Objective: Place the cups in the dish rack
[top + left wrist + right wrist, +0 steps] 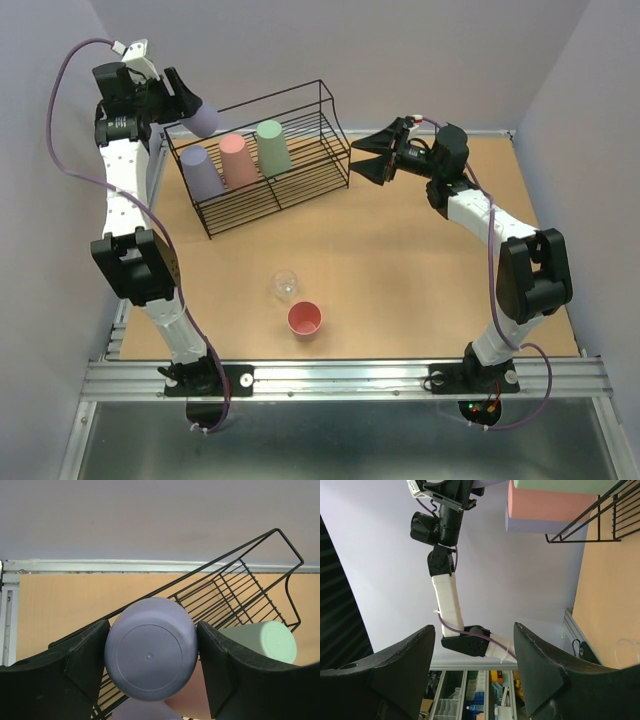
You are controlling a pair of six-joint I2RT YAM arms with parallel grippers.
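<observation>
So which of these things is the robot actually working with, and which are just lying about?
In the job:
dish rack
lavender cup held by the left pincer
racked: second lavender cup, pink cup, green cup
on the table: clear cup, loose pink cup

Just there:
table
purple cables
metal rail

The light is soft and even, coming from above — shadows on the table [400, 280] are faint and short. The top view is sharp. In both wrist views the near jaws look dark and slightly blurred — little detail shows on them.
</observation>
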